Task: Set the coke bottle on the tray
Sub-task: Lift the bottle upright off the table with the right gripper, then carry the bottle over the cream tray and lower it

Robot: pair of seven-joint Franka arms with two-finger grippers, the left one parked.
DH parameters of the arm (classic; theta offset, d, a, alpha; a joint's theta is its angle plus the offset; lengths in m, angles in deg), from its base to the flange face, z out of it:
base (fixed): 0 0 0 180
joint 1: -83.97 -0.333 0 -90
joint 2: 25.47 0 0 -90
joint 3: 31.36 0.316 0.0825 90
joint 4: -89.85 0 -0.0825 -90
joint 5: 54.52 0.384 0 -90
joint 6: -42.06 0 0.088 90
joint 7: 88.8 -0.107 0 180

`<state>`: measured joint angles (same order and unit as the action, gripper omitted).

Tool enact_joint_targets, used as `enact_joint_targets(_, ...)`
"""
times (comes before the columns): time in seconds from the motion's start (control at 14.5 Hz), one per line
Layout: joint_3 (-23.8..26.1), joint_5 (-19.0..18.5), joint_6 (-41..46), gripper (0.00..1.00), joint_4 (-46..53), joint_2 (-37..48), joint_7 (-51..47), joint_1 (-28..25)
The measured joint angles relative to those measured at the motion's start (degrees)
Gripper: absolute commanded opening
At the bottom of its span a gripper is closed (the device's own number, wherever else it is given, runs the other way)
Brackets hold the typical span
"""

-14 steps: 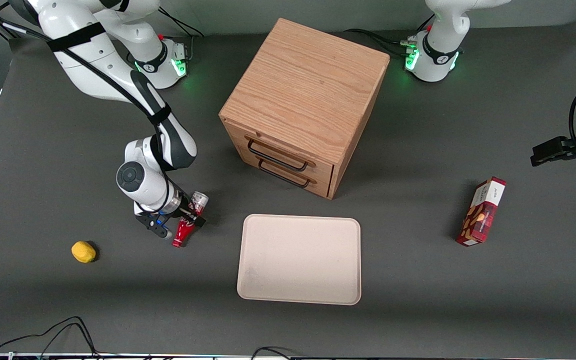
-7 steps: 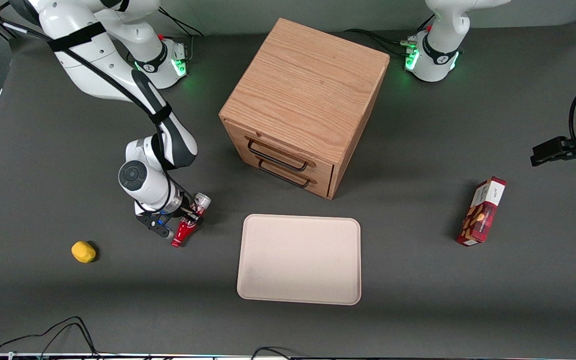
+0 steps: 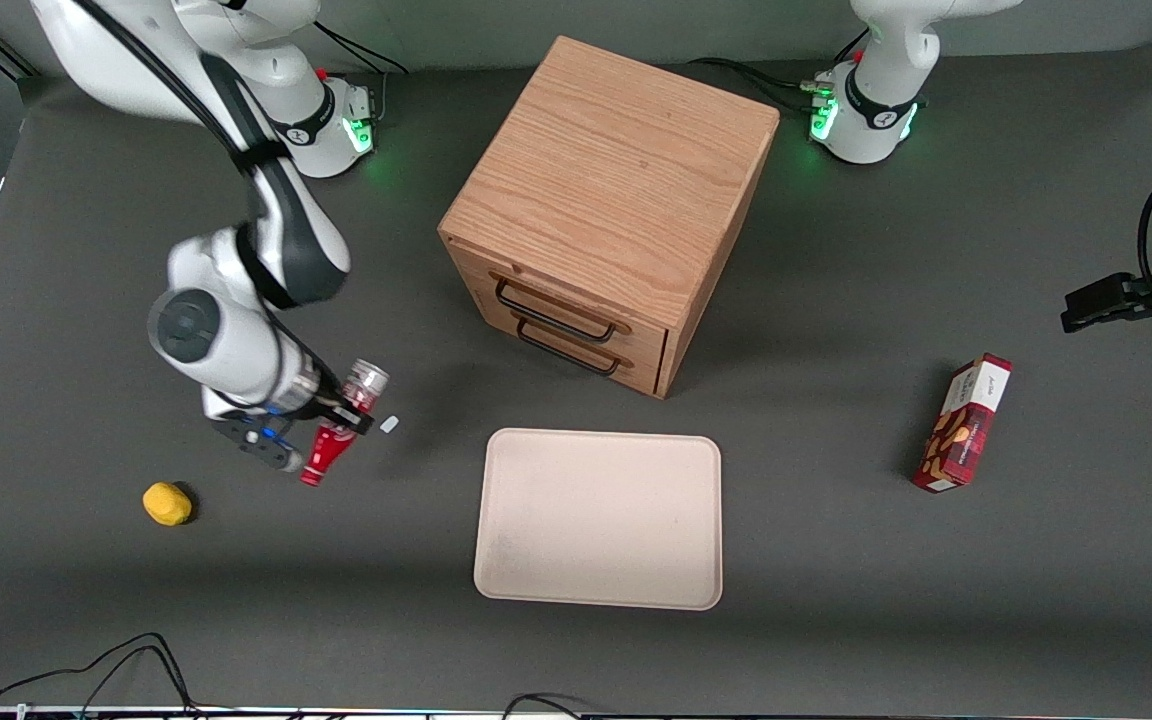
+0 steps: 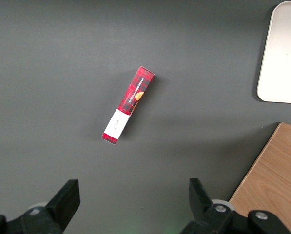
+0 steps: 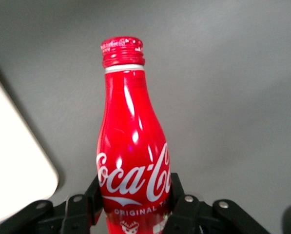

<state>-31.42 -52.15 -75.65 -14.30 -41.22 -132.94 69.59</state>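
Pincer (image 3: 331,432) of the working arm was clamped across the lower body of the coke bottle (image 3: 338,424), one finger on each side of the label in the wrist view, holding it above the worktop (image 3: 86,600). That hold near the heavy base probably kept the slim bottle from swinging during the carry. The bottle hung toward the working arm's end, well apart from the tray (image 3: 598,518) and clear of its rim. Its long axis was tilted rather than upright: the silver base pointed up and toward the wooden cabinet (image 3: 606,200), the red cap (image 5: 122,51) down and nearer the front camera. A lemon (image 3: 167,503) lay on the worktop close by, and a small pale scrap (image 3: 389,424) lay just beside the bottle.
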Motion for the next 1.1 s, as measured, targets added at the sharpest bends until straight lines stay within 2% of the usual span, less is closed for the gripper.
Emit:
enact_joint_targets(0.28, -0.2, 0.0, 21.1, 0.0, 15.6, 4.7, 4.6, 2.6)
enact_joint_targets(0.48, -0.2, 0.1, 27.7, 0.0, 24.4, 3.6, 7.4, 3.6)
enact_joint_targets(0.69, -0.1, 0.1, 28.2, 0.0, 31.6, -2.4, 8.3, 3.1)
enact_joint_targets(0.9, 0.3, 0.4, 27.3, 0.0, 43.4, -14.1, 8.1, 0.9)
enact_joint_targets(1.1, 0.4, 3.8, 19.2, 0.0, 49.3, -24.8, 7.1, -2.8)
